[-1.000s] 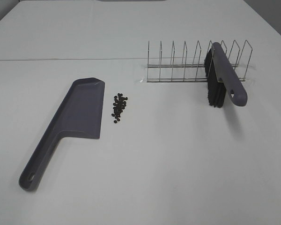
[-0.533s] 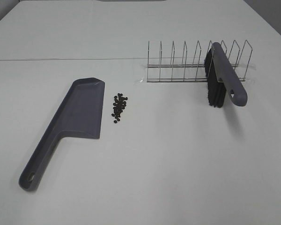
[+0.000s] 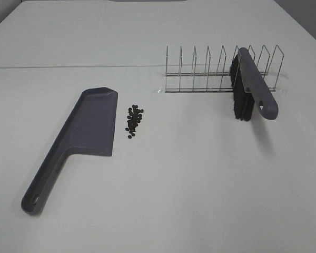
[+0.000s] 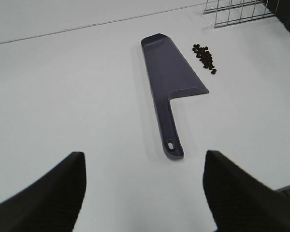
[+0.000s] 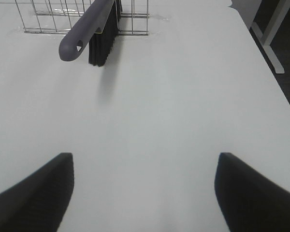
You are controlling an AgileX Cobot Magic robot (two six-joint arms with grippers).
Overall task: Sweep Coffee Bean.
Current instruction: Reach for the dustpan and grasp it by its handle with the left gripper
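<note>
While left gripper (image 4: pixel 142 162) and right gripper (image 5: pixel 144 162) hang apart and empty, I note dustpan (image 3: pixel 89 129) mouth facing coffee beans (image 3: pixel 134 120) at its 3 o'clock, and brush (image 3: pixel 255 90) parked handle-out in wire rack (image 3: pixel 200 76) for grasping.

Tiny dark coffee beans (image 3: pixel 134 121) lie loosely clustered, untouched.

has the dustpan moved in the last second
No. The dustpan lies just as before, left of the coffee beans, same gap to the wire rack.

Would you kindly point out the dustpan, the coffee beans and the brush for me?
dustpan (image 3: pixel 93 122), exterior high view, middle of its flat pan.
coffee beans (image 3: pixel 134 120), exterior high view, centre of the cluster.
brush (image 3: pixel 254 84), exterior high view, middle of its handle.
</note>
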